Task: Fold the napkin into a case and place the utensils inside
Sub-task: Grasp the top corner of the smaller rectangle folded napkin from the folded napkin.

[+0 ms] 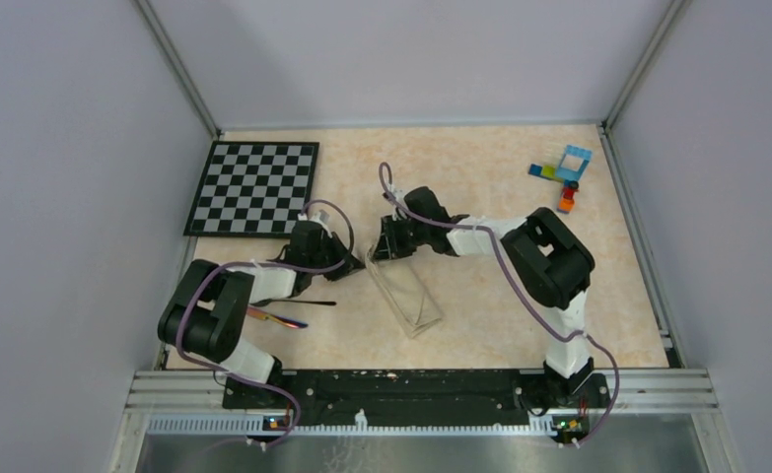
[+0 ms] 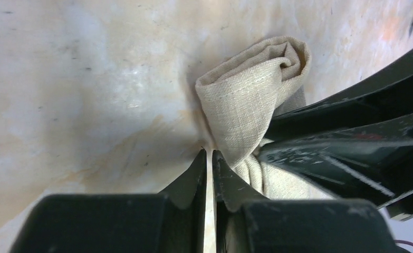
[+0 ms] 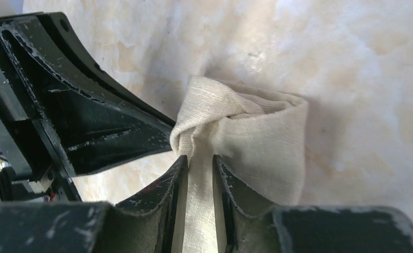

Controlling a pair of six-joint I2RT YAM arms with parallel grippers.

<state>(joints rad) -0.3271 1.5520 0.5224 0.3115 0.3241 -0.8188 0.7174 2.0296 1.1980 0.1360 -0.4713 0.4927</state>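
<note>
The cream napkin (image 1: pixel 408 296) lies mid-table, folded into a narrow tapered case that runs toward the near edge. Both grippers meet at its far end. My left gripper (image 1: pixel 354 258) is almost fully shut, its tips (image 2: pixel 208 153) pinching a thin edge of the cloth (image 2: pixel 251 100), which bulges up in a roll just beyond. My right gripper (image 1: pixel 382 251) faces it, and its jaws (image 3: pixel 200 158) stand a little apart with a strip of napkin (image 3: pixel 257 142) filling the gap. The dark utensils (image 1: pixel 298 304), one with a rainbow sheen (image 1: pixel 281 319), lie left of the case beside my left arm.
A black-and-white chequered board (image 1: pixel 253 187) lies at the back left. Small coloured toy bricks (image 1: pixel 564 175) sit at the back right. The right gripper's black fingers (image 2: pixel 352 132) crowd the left wrist view. The left gripper's finger (image 3: pixel 104 126) shows in the right wrist view.
</note>
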